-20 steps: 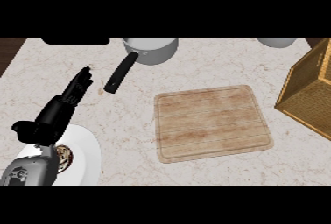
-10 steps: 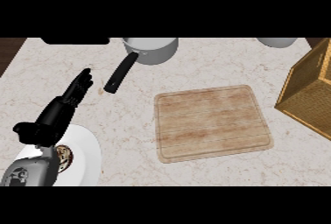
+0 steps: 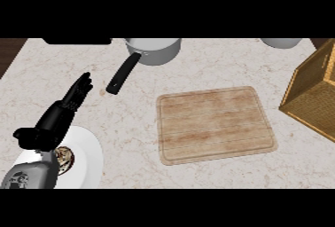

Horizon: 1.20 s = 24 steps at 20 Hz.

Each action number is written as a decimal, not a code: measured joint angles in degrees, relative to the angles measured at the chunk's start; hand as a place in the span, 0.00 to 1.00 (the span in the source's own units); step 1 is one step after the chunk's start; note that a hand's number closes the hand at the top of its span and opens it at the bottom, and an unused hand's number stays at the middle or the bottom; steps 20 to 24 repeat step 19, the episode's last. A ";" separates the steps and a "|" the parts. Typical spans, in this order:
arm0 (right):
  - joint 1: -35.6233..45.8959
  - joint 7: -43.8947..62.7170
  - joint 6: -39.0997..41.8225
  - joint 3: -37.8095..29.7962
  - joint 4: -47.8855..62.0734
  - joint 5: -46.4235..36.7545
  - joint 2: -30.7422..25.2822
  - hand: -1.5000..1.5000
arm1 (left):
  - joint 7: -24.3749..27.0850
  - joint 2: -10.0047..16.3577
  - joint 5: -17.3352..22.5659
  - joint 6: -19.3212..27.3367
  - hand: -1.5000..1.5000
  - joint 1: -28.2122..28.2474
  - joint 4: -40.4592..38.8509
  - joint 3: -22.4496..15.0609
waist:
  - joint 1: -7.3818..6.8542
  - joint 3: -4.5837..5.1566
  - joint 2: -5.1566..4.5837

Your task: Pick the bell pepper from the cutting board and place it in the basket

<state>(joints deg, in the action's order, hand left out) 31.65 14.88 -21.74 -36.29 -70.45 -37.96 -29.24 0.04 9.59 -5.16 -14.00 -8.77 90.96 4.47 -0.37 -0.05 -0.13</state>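
The wooden cutting board (image 3: 215, 124) lies in the middle of the counter with nothing on it. No bell pepper shows anywhere in the head view. The woven basket (image 3: 314, 95) stands at the right edge, only partly in view, and its inside is hidden. My left hand (image 3: 62, 111) rests at the left with straight fingers pointing up and away, holding nothing. My right hand does not show.
A white plate (image 3: 88, 157) lies at the lower left under my left forearm. A grey pot (image 3: 153, 48) with a black handle (image 3: 123, 75) stands at the back. A pale round vessel (image 3: 281, 42) sits at the back right.
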 measured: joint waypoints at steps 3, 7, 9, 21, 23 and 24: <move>0.13 -1.82 -1.26 0.32 2.42 1.67 -1.66 0.00 | -1.40 0.05 0.39 -0.19 0.50 -0.33 1.12 0.24 | 0.05 0.03 0.05; 2.94 -4.84 -2.25 1.53 8.04 3.11 -4.65 0.00 | -1.01 -0.31 0.25 -0.28 0.50 0.35 1.44 0.03 | -0.04 0.02 0.04; 4.06 -7.03 -2.69 1.61 10.01 4.65 -5.69 0.00 | -0.34 -0.26 0.34 -0.62 0.50 0.41 0.68 0.16 | -0.04 0.04 0.04; 4.52 -7.65 -0.07 -4.92 8.42 17.35 -8.44 0.00 | -0.73 -0.31 0.07 -0.44 0.50 0.15 0.39 0.48 | 0.50 0.06 0.18; 4.52 -7.65 -0.07 -4.92 8.42 17.35 -8.44 0.00 | -0.73 -0.31 0.07 -0.44 0.50 0.15 0.39 0.48 | 0.50 0.06 0.18; 4.52 -7.65 -0.07 -4.92 8.42 17.35 -8.44 0.00 | -0.73 -0.31 0.07 -0.44 0.50 0.15 0.39 0.48 | 0.50 0.06 0.18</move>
